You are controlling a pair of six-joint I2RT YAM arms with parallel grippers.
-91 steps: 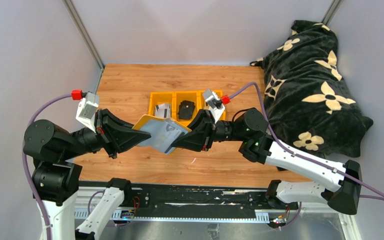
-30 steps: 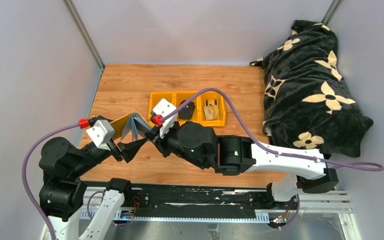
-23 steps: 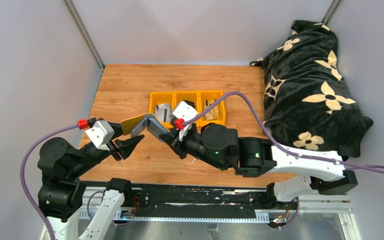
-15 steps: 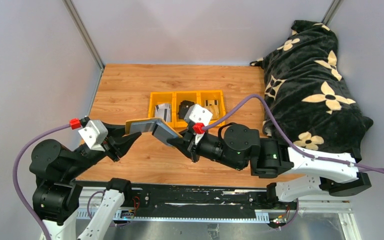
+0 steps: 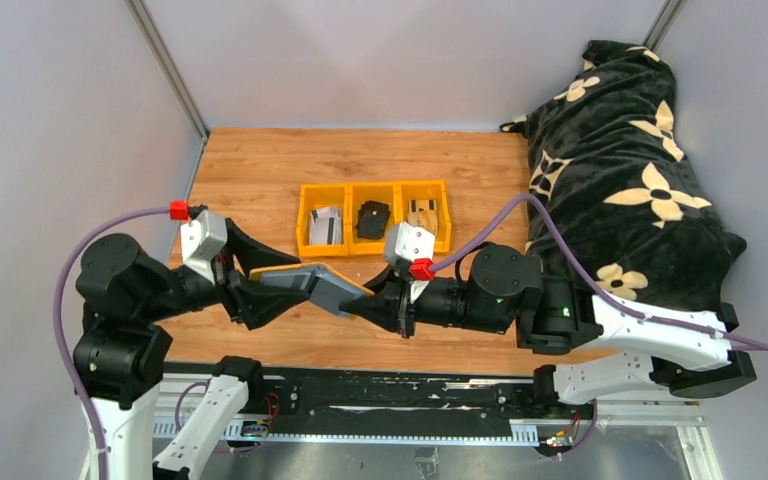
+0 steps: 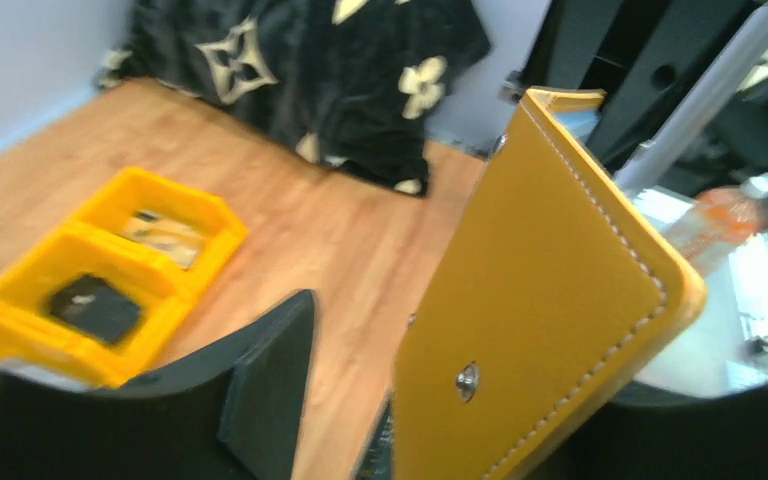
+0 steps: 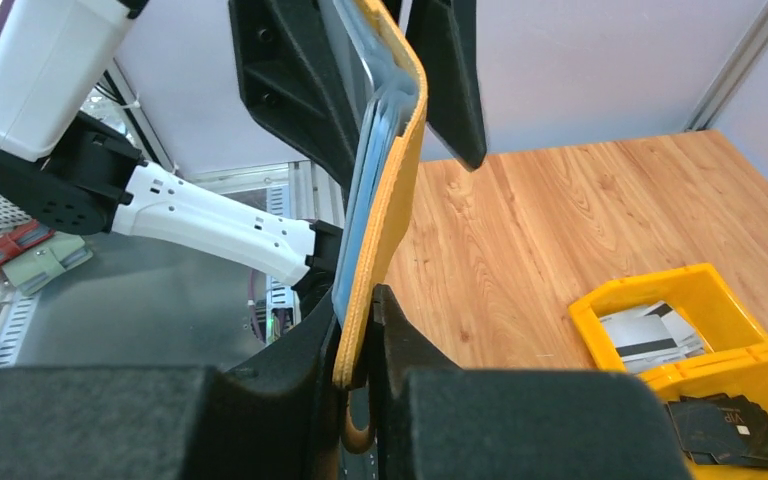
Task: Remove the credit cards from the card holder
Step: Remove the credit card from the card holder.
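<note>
The card holder [image 5: 310, 282] is mustard-yellow, lined grey-blue; bins [image 5: 373, 190] bright yellow; blanket [image 5: 625, 170] black with cream flowers; bench [image 5: 260, 170] brown wood-grain.

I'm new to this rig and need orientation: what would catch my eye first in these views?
The mustard-yellow card holder hangs open above the table's near middle: the right gripper pinches one flap, the left gripper's open fingers straddle the other. Behind it sits a row of yellow bins; a black floral blanket fills the right side.
</note>
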